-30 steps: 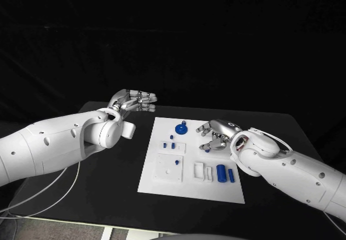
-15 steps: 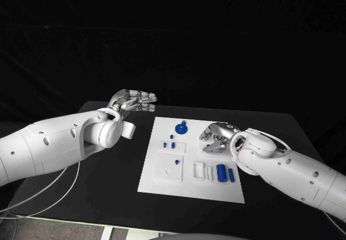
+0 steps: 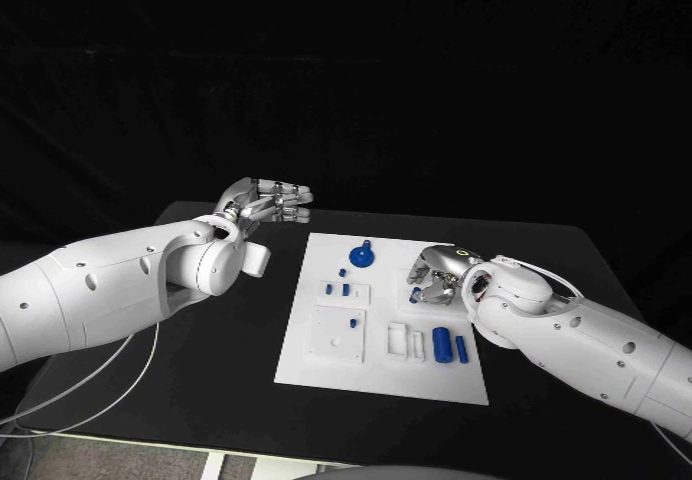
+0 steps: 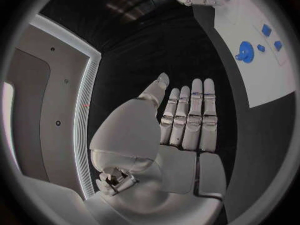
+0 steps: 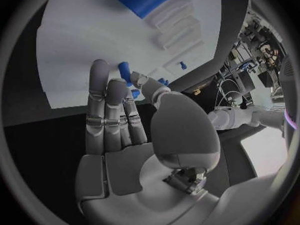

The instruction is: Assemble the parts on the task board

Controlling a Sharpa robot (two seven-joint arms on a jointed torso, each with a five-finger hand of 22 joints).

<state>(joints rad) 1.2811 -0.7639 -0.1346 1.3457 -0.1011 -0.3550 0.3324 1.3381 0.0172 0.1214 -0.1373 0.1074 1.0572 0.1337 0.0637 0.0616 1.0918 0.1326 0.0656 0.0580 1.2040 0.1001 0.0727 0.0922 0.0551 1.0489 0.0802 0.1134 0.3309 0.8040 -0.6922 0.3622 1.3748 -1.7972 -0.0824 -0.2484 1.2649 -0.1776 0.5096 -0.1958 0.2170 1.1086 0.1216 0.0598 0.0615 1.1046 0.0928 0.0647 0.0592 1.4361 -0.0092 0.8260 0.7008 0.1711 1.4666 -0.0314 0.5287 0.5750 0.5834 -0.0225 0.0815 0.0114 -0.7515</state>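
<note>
Task board (image 3: 325,350), a white plate, lies in the middle of the black desk (image 3: 548,260). Most small blue parts look unassembled: a round disc (image 3: 362,258) near the board's far edge, and a fat cylinder (image 3: 443,345) and a thin peg (image 3: 462,349) lying loose near its right edge. The right hand (image 3: 436,279) hovers over the board's right side, closing its fingers around a small blue piece (image 5: 124,71), not yet gripping it. The left hand (image 3: 267,203) hangs beyond the board's far left corner, fingers straight and together, holding nothing.

Task board (image 3: 332,365) mid-table (image 3: 173,380), left hand (image 3: 271,200) off its far-left corner, right hand (image 3: 437,277) over its right side.
</note>
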